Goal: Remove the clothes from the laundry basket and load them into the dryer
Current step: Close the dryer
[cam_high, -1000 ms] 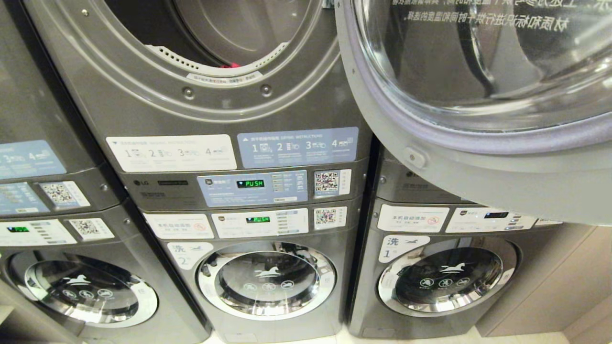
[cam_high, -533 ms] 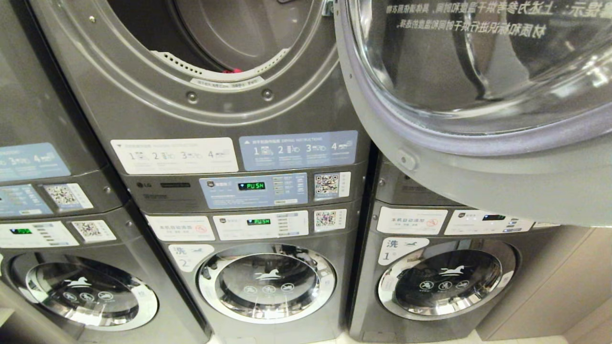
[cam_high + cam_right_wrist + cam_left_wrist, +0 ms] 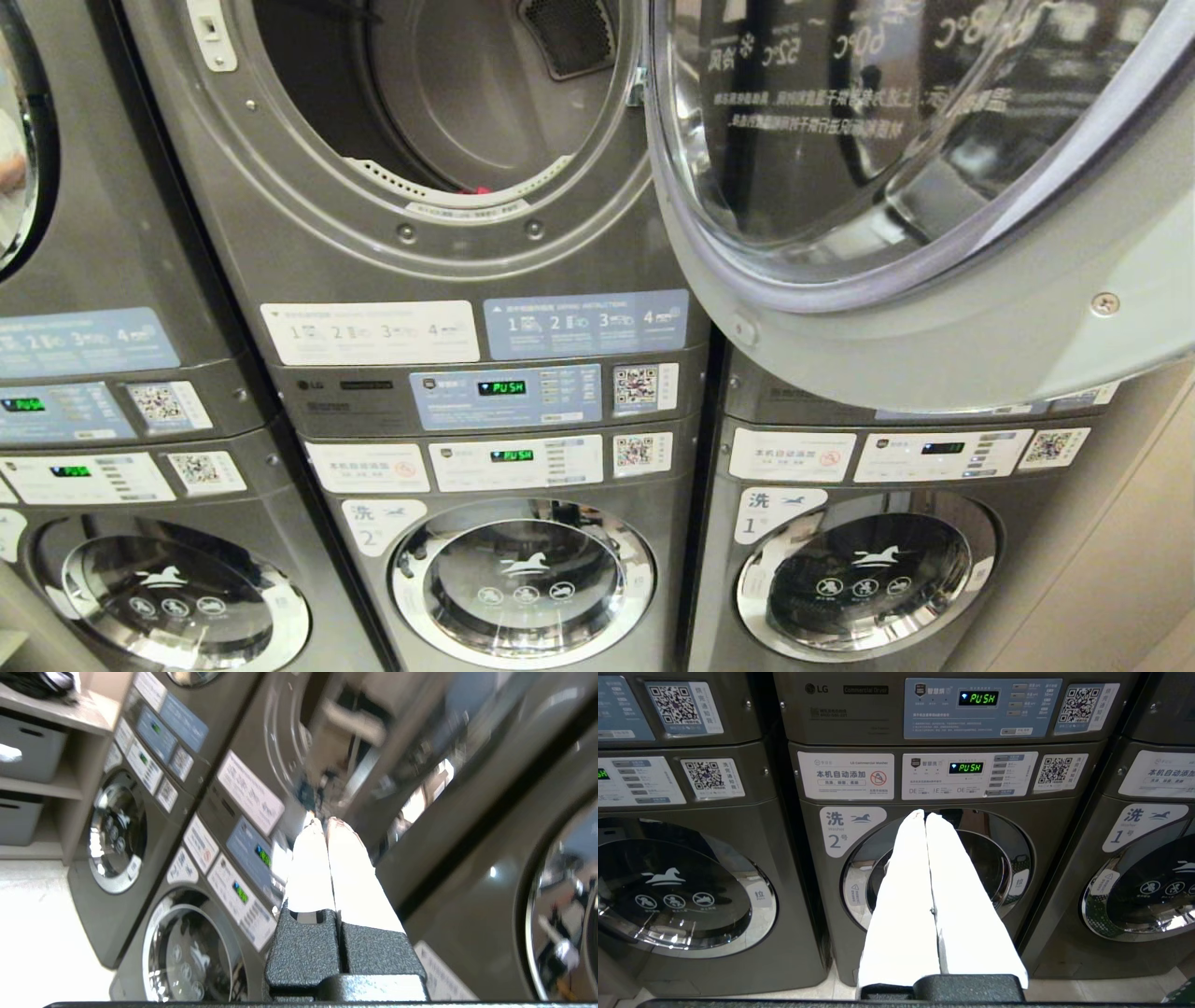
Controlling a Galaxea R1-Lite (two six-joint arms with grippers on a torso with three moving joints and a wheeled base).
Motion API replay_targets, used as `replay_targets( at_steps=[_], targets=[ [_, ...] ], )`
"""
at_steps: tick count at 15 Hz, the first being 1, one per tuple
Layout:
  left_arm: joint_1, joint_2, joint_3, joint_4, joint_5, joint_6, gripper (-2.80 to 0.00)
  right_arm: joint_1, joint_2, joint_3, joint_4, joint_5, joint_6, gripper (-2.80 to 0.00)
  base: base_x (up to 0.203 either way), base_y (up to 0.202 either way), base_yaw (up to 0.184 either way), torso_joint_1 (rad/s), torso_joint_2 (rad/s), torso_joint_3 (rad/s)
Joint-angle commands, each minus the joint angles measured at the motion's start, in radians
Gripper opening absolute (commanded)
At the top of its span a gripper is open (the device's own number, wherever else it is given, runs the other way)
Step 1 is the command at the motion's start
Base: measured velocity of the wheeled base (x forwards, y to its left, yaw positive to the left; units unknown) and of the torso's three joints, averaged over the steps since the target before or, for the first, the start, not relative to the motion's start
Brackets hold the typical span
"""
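The dryer's open drum fills the top middle of the head view. Its round glass door hangs swung out to the right. A small scrap of red clothes shows at the drum's lower lip. The left gripper is shut and empty, its white fingers pressed together, and points at the number 2 washer door low down. The right gripper is shut and empty too, and points up towards the edge of the open dryer door. Neither arm appears in the head view. A dark green perforated corner at the floor may be the laundry basket.
Stacked grey machines stand on both sides. Their closed washer doors are below, and panels read PUSH. The open door overhangs the right-hand stack. Wooden shelves with grey bins stand beyond the leftmost machine. Pale floor lies in front.
The head camera has tilted upward, so the machines sit lower in the picture and more of the drum and door shows. The machines themselves have not moved.
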Motion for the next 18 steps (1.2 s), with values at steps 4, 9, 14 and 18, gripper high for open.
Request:
replay_targets(
  at_steps=[4, 9, 14, 18],
  targets=[
    [0.000, 0.000, 0.000, 0.000, 0.000, 0.000, -2.80, 0.110, 0.179, -0.102, -0.007, -0.039, -0.057, -2.80, 0.000, 0.000, 0.000, 0.000, 0.00, 0.058],
    [0.000, 0.000, 0.001, 0.000, 0.000, 0.000, -2.80, 0.347, 0.212, -0.139, -0.002, -0.280, -0.082, -2.80, 0.000, 0.000, 0.000, 0.000, 0.00, 0.000],
    [0.000, 0.000, 0.001, 0.000, 0.000, 0.000, -2.80, 0.453, 0.279, -0.143, -0.003, -0.321, -0.125, -2.80, 0.000, 0.000, 0.000, 0.000, 0.00, 0.000],
    [0.000, 0.000, 0.001, 0.000, 0.000, 0.000, -2.80, 0.572, 0.317, -0.138, -0.001, -0.348, -0.130, -2.80, 0.000, 0.000, 0.000, 0.000, 0.00, 0.000]
  ],
)
